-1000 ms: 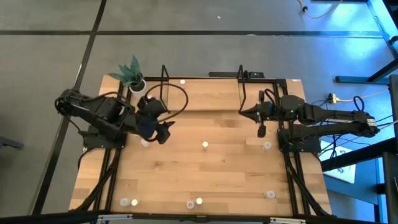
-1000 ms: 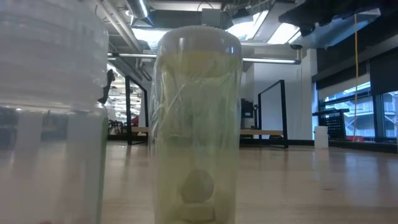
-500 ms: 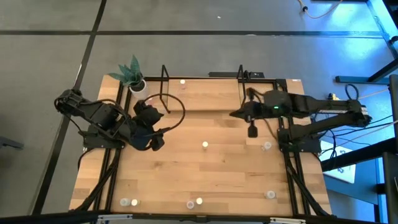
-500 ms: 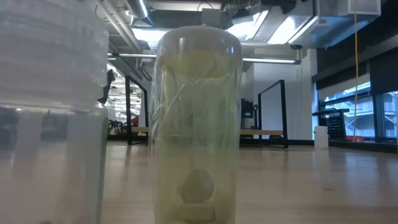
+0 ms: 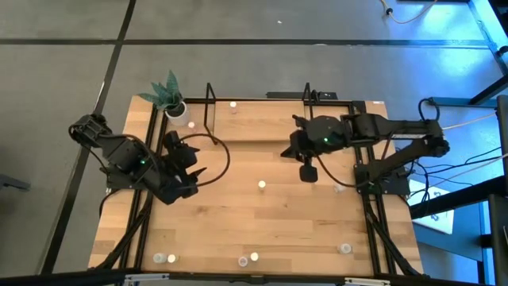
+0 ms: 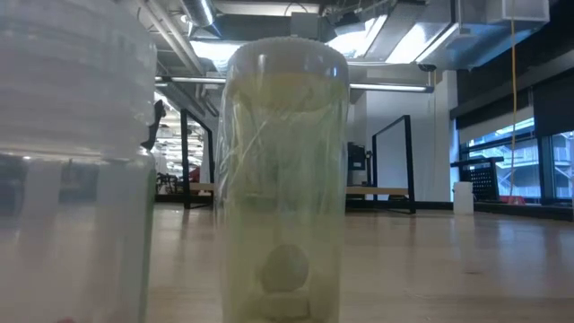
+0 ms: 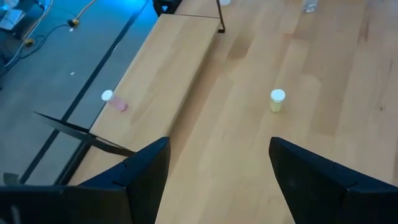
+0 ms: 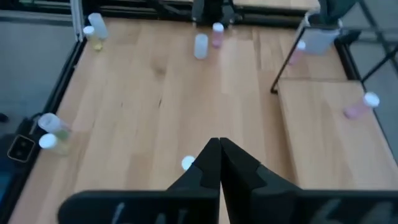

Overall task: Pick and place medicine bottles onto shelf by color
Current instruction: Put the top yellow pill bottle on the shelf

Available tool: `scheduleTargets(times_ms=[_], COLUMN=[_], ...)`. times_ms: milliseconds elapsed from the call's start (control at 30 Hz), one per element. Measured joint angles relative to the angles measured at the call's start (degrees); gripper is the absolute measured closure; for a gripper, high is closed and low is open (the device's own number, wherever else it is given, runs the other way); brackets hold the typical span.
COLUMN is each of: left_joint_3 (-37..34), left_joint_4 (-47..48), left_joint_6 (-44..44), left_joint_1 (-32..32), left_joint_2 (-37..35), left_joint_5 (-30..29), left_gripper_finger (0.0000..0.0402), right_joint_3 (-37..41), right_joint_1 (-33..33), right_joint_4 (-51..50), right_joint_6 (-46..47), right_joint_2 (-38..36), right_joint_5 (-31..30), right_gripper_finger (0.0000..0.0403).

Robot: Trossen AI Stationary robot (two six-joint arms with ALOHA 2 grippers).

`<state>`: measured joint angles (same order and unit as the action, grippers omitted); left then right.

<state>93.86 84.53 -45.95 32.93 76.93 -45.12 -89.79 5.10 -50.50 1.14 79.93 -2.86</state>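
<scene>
The shelf (image 5: 258, 125), a light-wood board with black posts, stands at the table's far edge. One white-topped pink medicine bottle (image 5: 232, 104) (image 7: 114, 101) rests on its board. A yellow-green bottle (image 5: 261, 184) (image 7: 277, 99) stands on its base mid-table. More bottles stand along the near edge (image 5: 248, 259), near the right arm (image 5: 341, 187) and beside the plant pot (image 5: 190, 123). My left gripper (image 5: 193, 171) (image 7: 219, 142) hangs open above the table's left part. My right gripper (image 5: 287, 151) (image 8: 219, 144) is shut and empty, raised by the shelf's right end.
A white pot with a green plant (image 5: 175, 107) stands at the shelf's left end. Two bottles (image 8: 200, 46) stand near the left arm's base. In the low view, two large translucent bottles (image 6: 282, 179) (image 6: 72, 161) close to the camera block most of the table.
My right gripper has risen and gone toward the table's left, along the shelf's front, tipping further down and staying shut. My left gripper has swung a little toward the table's left edge, rolling as it went, still open.
</scene>
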Motion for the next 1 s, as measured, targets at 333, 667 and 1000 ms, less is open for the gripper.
scheduleTargets(times_ms=[333, 667, 1000], left_joint_3=[0.00, 0.00, 0.00], left_joint_4=[0.09, 0.07, 0.00], left_joint_6=[-0.09, -1.92, -2.12], left_joint_1=[2.75, 3.30, 3.28], left_joint_2=[0.00, 0.00, 0.00], left_joint_5=[-0.11, -0.13, -0.17], left_gripper_finger=[0.0134, 0.0134, 0.0134], right_joint_3=[-6.50, -6.50, -5.52], right_joint_1=[-0.02, -0.02, 0.76], right_joint_4=[-7.08, -7.26, -6.32], right_joint_6=[4.65, 1.00, -7.80], right_joint_2=[4.80, 5.54, 9.69], right_joint_5=[-0.01, 1.54, 4.55], right_gripper_finger=[0.0311, 0.0191, 0.0184])
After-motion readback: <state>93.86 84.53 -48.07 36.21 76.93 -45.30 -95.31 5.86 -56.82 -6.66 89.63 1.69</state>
